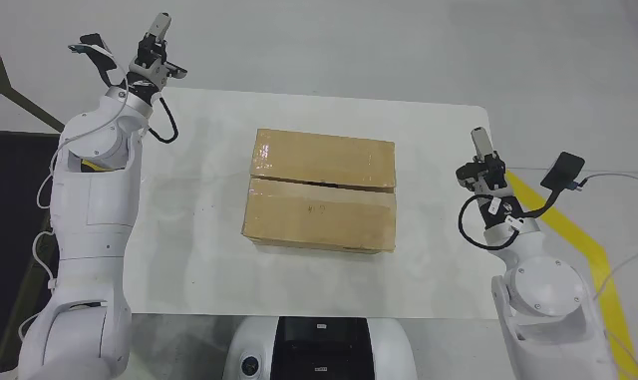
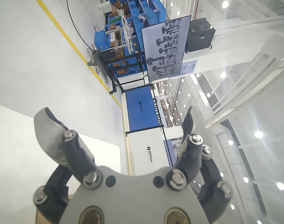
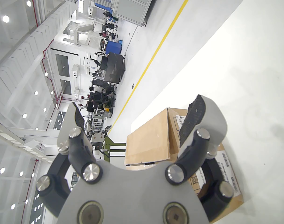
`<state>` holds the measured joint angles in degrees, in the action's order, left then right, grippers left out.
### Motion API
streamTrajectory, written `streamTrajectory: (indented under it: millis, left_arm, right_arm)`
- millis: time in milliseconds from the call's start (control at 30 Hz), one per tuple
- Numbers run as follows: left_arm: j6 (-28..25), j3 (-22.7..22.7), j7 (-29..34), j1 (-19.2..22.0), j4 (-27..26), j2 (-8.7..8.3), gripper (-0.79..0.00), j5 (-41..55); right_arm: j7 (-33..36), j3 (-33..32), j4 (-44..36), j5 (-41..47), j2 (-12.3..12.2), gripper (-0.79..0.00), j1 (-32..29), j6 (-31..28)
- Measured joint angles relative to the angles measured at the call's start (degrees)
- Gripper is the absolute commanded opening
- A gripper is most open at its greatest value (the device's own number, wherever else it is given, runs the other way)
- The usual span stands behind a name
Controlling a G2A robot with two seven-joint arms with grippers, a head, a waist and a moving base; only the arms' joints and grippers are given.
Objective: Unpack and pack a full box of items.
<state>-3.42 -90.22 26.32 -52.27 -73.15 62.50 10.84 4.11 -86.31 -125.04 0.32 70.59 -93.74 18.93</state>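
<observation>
A brown cardboard box (image 1: 320,190) lies on the middle of the white table (image 1: 189,210), its top flaps folded shut with a seam running along its length. My left gripper (image 1: 159,25) is raised past the table's far left corner, well away from the box; its fingers (image 2: 47,120) are spread open with nothing between them. My right gripper (image 1: 480,138) is held up near the table's right edge, open and empty (image 3: 136,108). In the right wrist view the box (image 3: 149,138) sits beyond the fingers, with printed labels on its end.
The box is the one object on the table, with bare white surface (image 1: 449,240) all around it. Grey floor surrounds the table; a yellow floor line (image 1: 583,235) runs past its right side. A dark surface (image 1: 18,190) lies off the left edge.
</observation>
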Motion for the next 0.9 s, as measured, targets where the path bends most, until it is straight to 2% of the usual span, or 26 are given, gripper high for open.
streamTrajectory:
  millis: [667, 800, 900]
  left_arm:
    - [0.0, 0.0, 0.0, 0.0, 0.0, 0.0, 0.0, 0.0]
    - [0.0, 0.0, 0.0, 0.0, 0.0, 0.0, 0.0, 0.0]
    - [0.0, 0.0, 0.0, 0.0, 0.0, 0.0, 0.0, 0.0]
  right_arm:
    - [0.1, 0.2, 0.3, -0.8, 0.0, 0.0, 0.0, -0.1]
    - [1.9, 0.9, 1.3, -2.4, -0.1, 0.0, 0.6, 1.1]
    - [4.6, 1.1, 3.2, -0.2, 0.0, 0.0, 1.7, 0.4]
